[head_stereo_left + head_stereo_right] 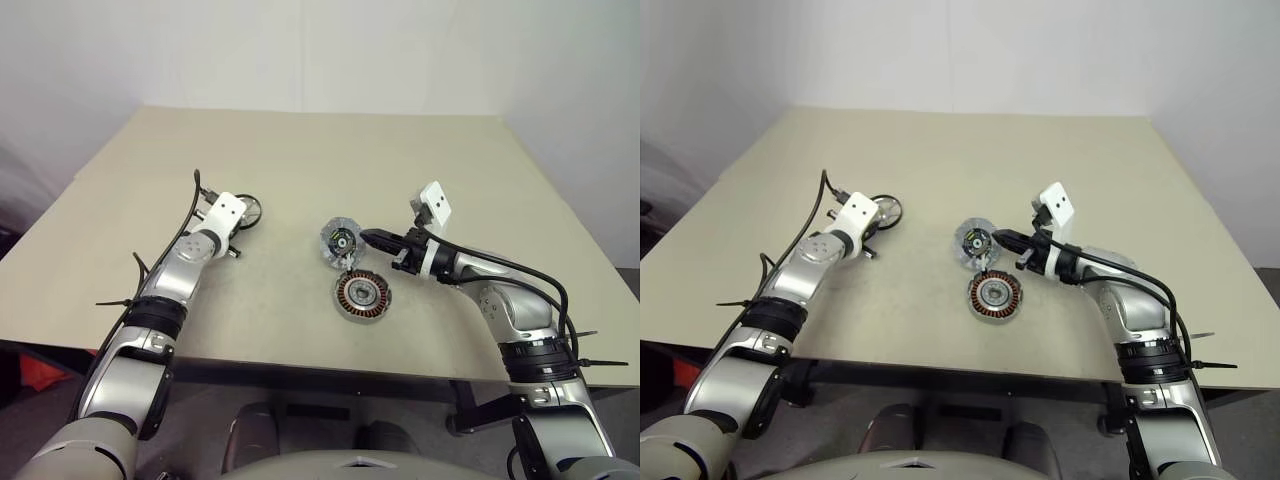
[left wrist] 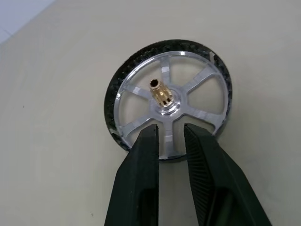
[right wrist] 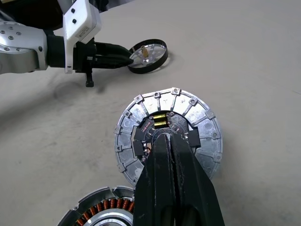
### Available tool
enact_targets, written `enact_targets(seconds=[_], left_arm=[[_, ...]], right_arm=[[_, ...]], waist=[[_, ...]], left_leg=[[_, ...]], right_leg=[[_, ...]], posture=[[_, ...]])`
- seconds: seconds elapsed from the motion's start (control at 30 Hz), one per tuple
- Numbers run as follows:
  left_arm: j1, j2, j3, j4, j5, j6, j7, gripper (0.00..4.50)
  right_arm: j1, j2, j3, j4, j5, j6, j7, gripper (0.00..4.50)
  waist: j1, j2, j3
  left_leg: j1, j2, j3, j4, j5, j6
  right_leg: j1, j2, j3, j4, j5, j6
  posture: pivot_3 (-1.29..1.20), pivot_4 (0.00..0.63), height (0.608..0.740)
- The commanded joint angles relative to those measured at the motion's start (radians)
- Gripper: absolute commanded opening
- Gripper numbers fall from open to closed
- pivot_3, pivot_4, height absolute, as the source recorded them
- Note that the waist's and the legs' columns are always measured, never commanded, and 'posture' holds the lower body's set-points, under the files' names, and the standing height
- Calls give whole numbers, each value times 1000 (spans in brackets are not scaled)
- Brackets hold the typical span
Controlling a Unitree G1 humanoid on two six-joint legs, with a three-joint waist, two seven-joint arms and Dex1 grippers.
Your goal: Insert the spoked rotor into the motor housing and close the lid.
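While the left gripper [image 2: 168, 136] is at the rotor [image 2: 170, 100] rim, fingers parted, the right gripper [image 3: 171, 141], fingers together, hovers by the lid [image 3: 168, 136] beside the housing [image 1: 362, 295]

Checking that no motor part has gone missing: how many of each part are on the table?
spoked rotor: 1
motor housing: 1
lid: 1
Total: 3

The left arm reaches up the left of the frame, its gripper [image 2: 168, 136] with fingers narrowly parted. The right arm bends in from the lower right, its gripper [image 3: 171, 141] with fingers pressed together.
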Motion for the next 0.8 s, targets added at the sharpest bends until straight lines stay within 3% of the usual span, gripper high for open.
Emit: enact_targets(seconds=[0.03, 0.13, 0.33, 0.47, 0.63, 0.8], left_arm=[[-3, 26, 18, -22, 28, -49, 20, 897], [-3, 31, 41, -39, 10, -99, 9, 1075], [-28, 37, 61, -24, 50, -171, 81, 2766], [-50, 83, -10, -21, 151, -214, 74, 2766], [-91, 185, -194, -17, 410, -353, 97, 2766], [-125, 241, -273, 26, 516, -467, 82, 2766]], right_arm=[[-5, -8, -13, -46, 9, -15, 0, 0], [-6, -8, -7, -41, 6, -17, 3, 0], [-6, -9, -1, -40, 0, -18, 7, 0], [-8, -7, 0, -44, -2, -16, 6, 0], [-15, -2, 4, -44, -9, -15, 3, 0], [-19, 3, 9, -41, -13, -21, 1, 0]], waist=[[0, 0, 0], [0, 0, 0], [0, 0, 0], [0, 0, 0], [1, 0, 0], [0, 0, 0]], left_leg=[[0, 0, 0, 0, 0, 0], [0, 0, 0, 0, 0, 0], [0, 0, 0, 0, 0, 0], [0, 0, 0, 0, 0, 0], [-1, 0, 0, 0, 0, 0], [0, 0, 0, 0, 0, 0]], right_leg=[[0, 0, 0, 0, 0, 0], [0, 0, 0, 0, 0, 0], [0, 0, 0, 0, 0, 0], [0, 0, 0, 0, 0, 0], [0, 0, 0, 0, 0, 0], [-1, 0, 0, 0, 0, 0]], posture=[[0, 0, 740], [0, 0, 740], [0, 0, 740], [0, 0, 740], [0, 0, 740], [0, 0, 740]])
